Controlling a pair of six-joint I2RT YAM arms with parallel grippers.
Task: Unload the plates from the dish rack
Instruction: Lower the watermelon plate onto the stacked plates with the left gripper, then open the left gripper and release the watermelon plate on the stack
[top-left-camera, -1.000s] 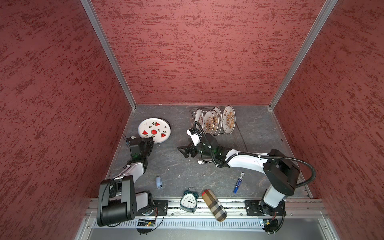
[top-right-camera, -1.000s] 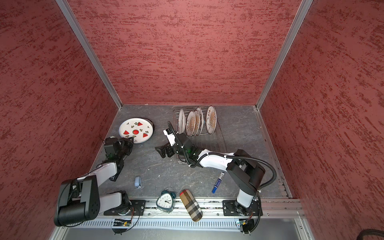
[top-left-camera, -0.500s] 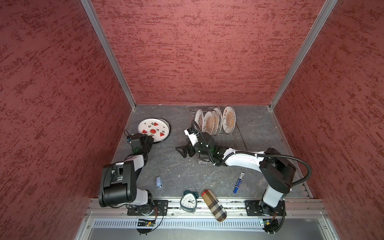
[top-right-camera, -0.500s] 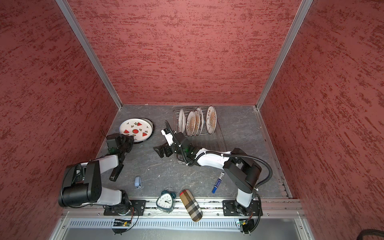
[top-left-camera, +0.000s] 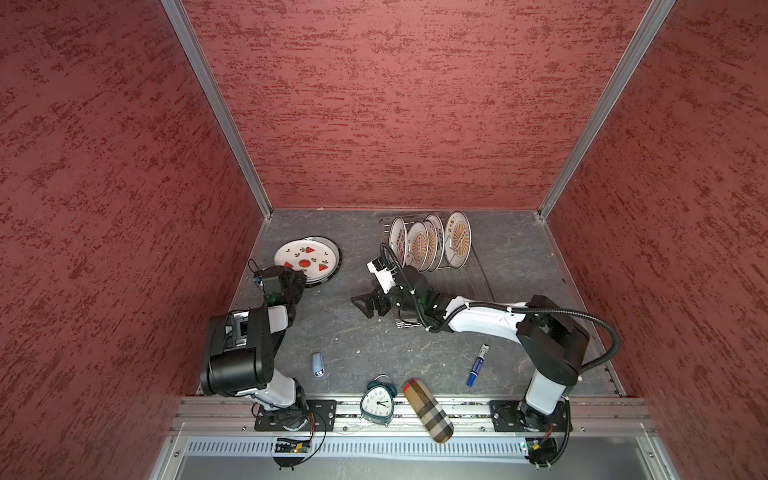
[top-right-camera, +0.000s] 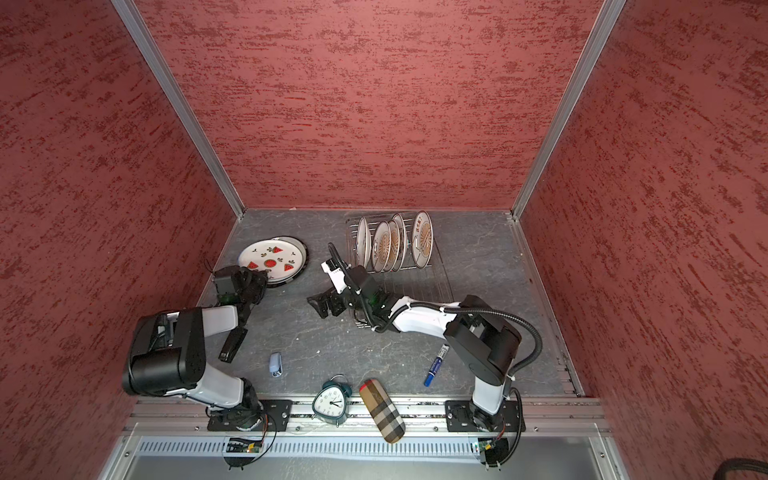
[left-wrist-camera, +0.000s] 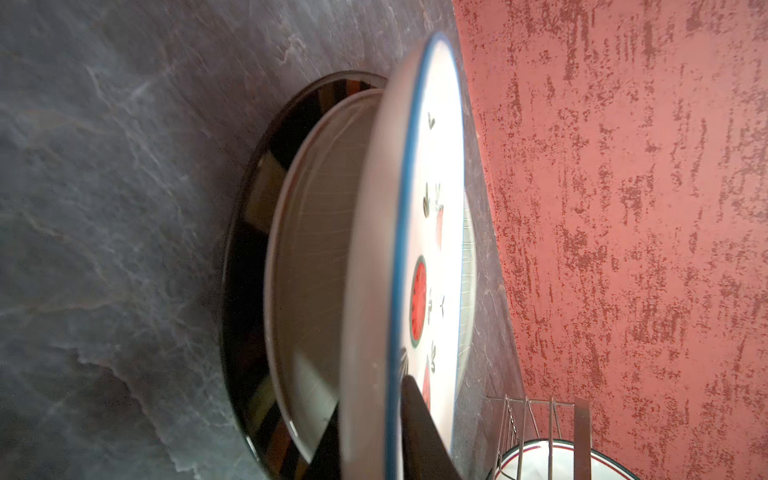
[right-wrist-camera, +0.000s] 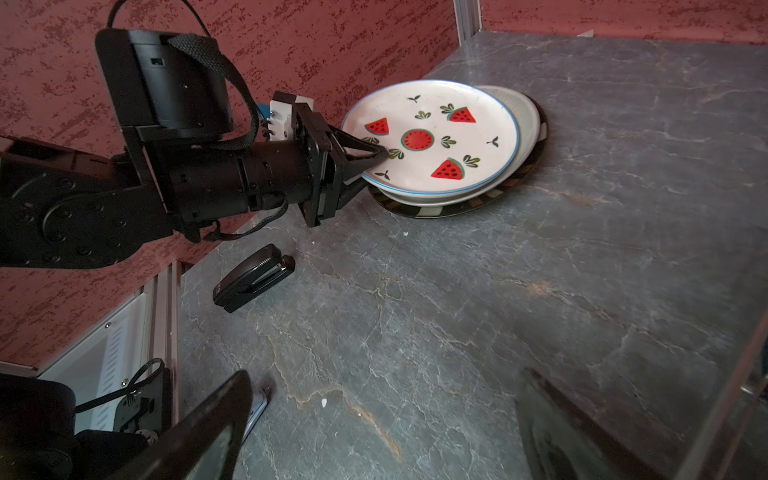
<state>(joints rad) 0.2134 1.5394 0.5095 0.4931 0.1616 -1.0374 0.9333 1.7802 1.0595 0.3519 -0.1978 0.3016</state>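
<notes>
**Plate held over stack**

Red walls (top-left-camera: 395, 104) are enclosing a grey stone-look tabletop (top-left-camera: 353, 332). Far left, the left gripper (right-wrist-camera: 374, 167) is pinching the rim of a round white watermelon-print plate (right-wrist-camera: 440, 141), tilting it over two stacked plates (right-wrist-camera: 527, 124). The right gripper (top-left-camera: 368, 305) is hovering mid-table, jaws spread. Five plates (top-left-camera: 428, 245) are standing in the silver wire dish rack (top-right-camera: 415, 283), far centre.

The left hand (right-wrist-camera: 372, 168) pinched the rim of the watermelon plate (right-wrist-camera: 436, 137), one finger on top and one beneath. That plate sat slightly tilted atop a grey-white plate (right-wrist-camera: 528, 120), itself on a dark striped-rim plate (right-wrist-camera: 436, 211), all on the counter (right-wrist-camera: 540, 270). A black stapler (right-wrist-camera: 253, 276) lay near the stack. The right hand (right-wrist-camera: 386, 382) showed blurred fingers (right-wrist-camera: 208, 428) spread wide apart.
</notes>
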